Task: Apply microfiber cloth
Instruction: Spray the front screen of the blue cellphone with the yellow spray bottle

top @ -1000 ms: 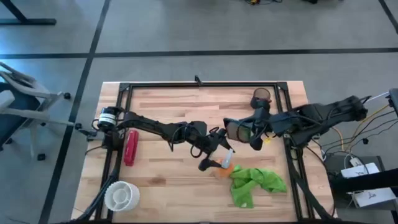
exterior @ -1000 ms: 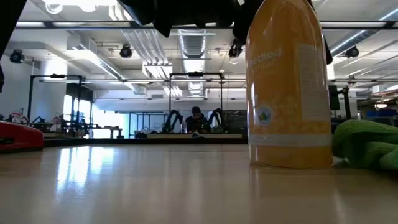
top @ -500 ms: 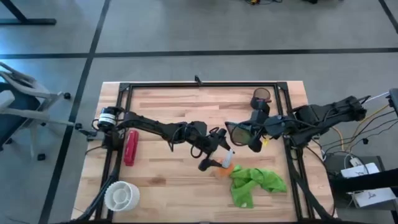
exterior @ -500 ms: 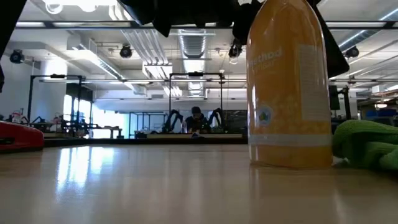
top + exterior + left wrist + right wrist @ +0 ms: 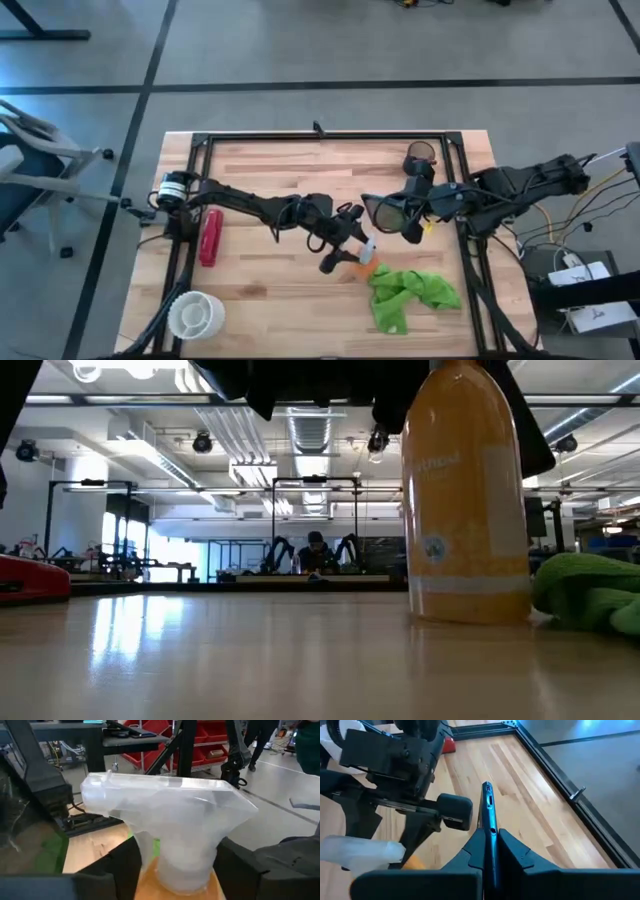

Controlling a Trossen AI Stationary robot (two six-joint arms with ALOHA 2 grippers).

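A: Step? Left gripper (image 5: 352, 256) is clamped on the orange spray bottle (image 5: 468, 500), and the right gripper (image 5: 393, 214) is clamped edge-on on the thin dark tablet (image 5: 488, 815).

B: I'd park the bottle, then pinch the soft, crumpled green cloth (image 5: 408, 295) lying just beside it on the smooth wooden table (image 5: 260, 170).

The table (image 5: 260, 160) is pale planked wood with a soft sheen. The cloth (image 5: 408, 295) is fuzzy, matt fabric. The bottle (image 5: 468, 500) is smooth orange plastic, its spray head (image 5: 165, 815) frosted and translucent.

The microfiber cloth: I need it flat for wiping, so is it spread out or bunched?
Bunched: the microfiber cloth lies crumpled in irregular folds on the table.
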